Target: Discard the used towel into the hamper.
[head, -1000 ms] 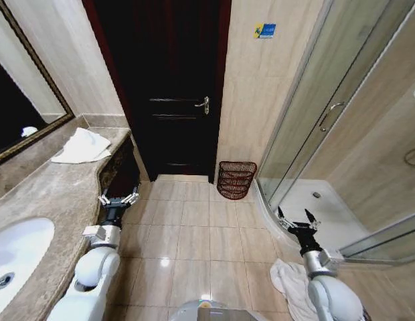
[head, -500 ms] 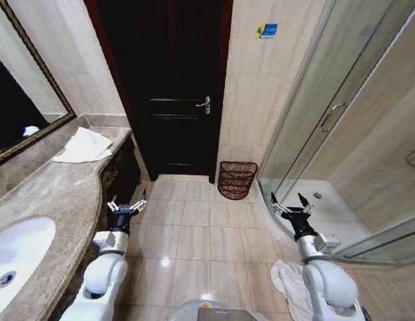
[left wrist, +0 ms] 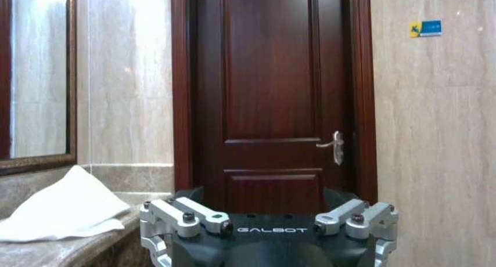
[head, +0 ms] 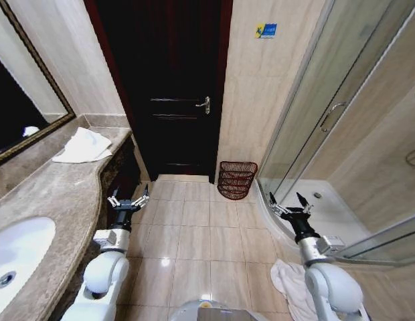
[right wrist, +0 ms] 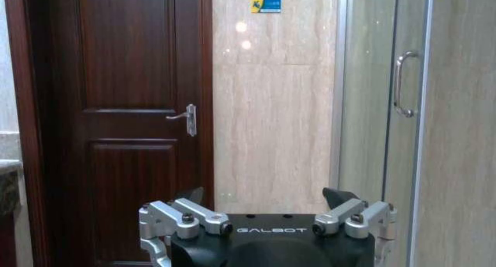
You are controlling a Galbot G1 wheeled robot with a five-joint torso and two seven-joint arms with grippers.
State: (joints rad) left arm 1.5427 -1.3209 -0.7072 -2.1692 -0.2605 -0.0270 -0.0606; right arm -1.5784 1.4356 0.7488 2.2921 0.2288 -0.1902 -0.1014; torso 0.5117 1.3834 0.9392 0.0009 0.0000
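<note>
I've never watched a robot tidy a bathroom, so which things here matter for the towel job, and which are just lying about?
Part of the job:
- hamper, by the wall near the door
- crumpled towel, on the floor beside the right arm
- left gripper and right gripper, both open and holding nothing

Just there:
- folded towel on the counter
- sink
- door
- shower door

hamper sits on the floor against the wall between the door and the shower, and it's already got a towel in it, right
Not quite. The hamper does sit on the floor between the door and the shower, but the head view shows no towel in it. One towel lies on the floor by the right arm.
</note>
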